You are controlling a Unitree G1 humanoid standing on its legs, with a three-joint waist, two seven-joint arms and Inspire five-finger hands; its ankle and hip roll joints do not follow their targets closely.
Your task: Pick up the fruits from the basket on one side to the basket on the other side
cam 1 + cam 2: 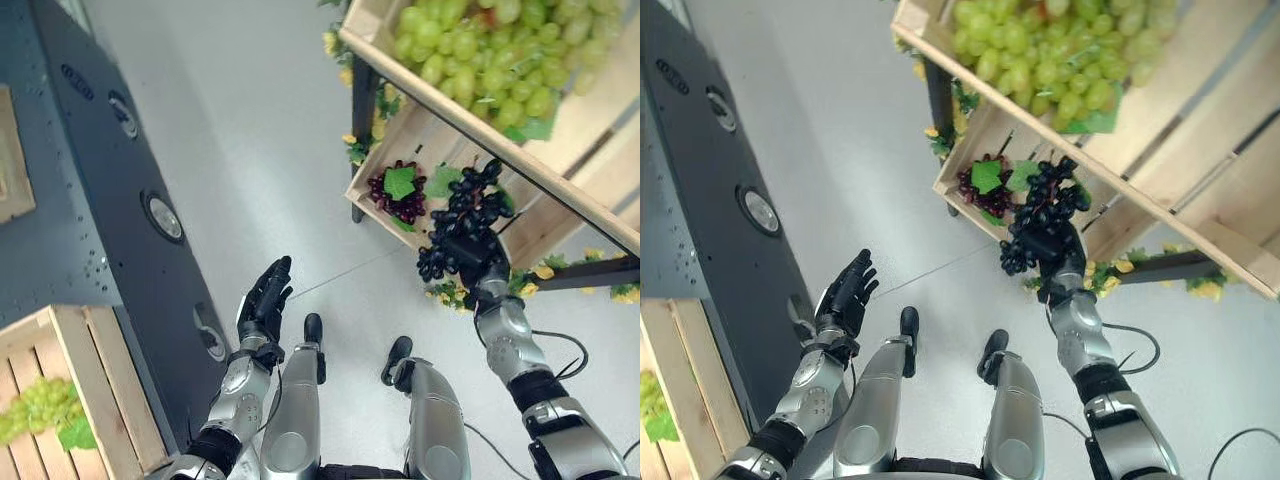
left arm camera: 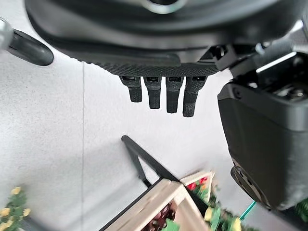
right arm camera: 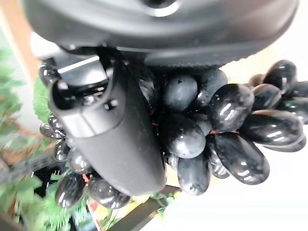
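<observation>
Far left: wooden crate [image 1: 95, 385] at the lower corner with a bunch of green grapes [image 1: 38, 405] in it, sitting on a dark counter [image 1: 110, 210]. Left hand [image 1: 264, 298] is raised over the grey floor [image 1: 250, 120], fingers straight and spread, holding nothing; its wrist view shows the fingers [image 2: 161, 94] extended with bare floor past them. Right hand [image 1: 1048, 248] is clamped on a bunch of black grapes [image 1: 462, 220], thumb [image 3: 115, 139] wrapped across the cluster; grapes bulge out both sides of the grip and stand up above the hand. The bunch is in the air just in front of the lower slanted crate [image 1: 425, 140] on the right-side stand, which has a dark red grape bunch [image 1: 397, 195] lying inside. Upper crate [image 1: 560, 130] above it is heaped with green grapes [image 1: 480, 50].
</observation>
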